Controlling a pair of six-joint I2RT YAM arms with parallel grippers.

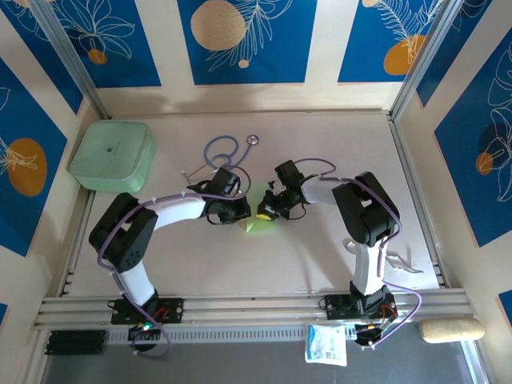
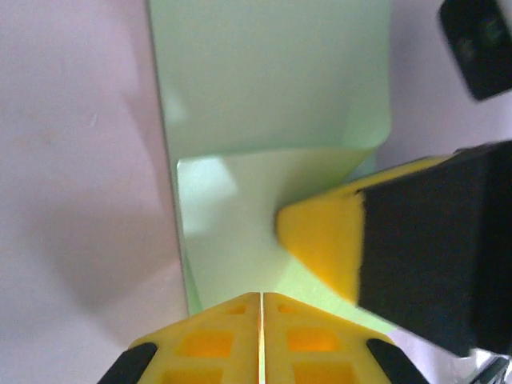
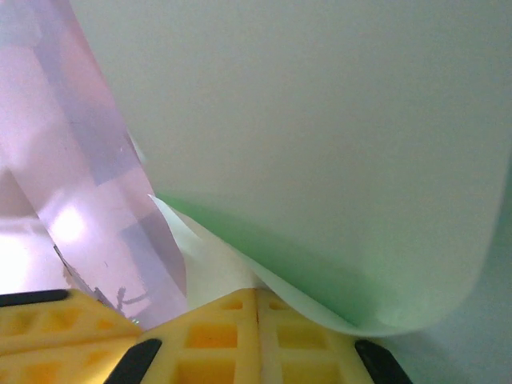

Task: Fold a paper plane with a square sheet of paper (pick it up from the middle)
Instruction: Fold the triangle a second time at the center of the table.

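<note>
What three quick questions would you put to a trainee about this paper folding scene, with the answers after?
1. True or false: the left gripper stands wide open.
2. In the left wrist view, the right gripper has its tip against what? A. the pale green sheet of paper B. a red towel C. a metal spoon
3. Name the blue instrument lying on the table beyond the arms.
Key: 1 false, it is shut. 2 A. 3 the blue stethoscope.
</note>
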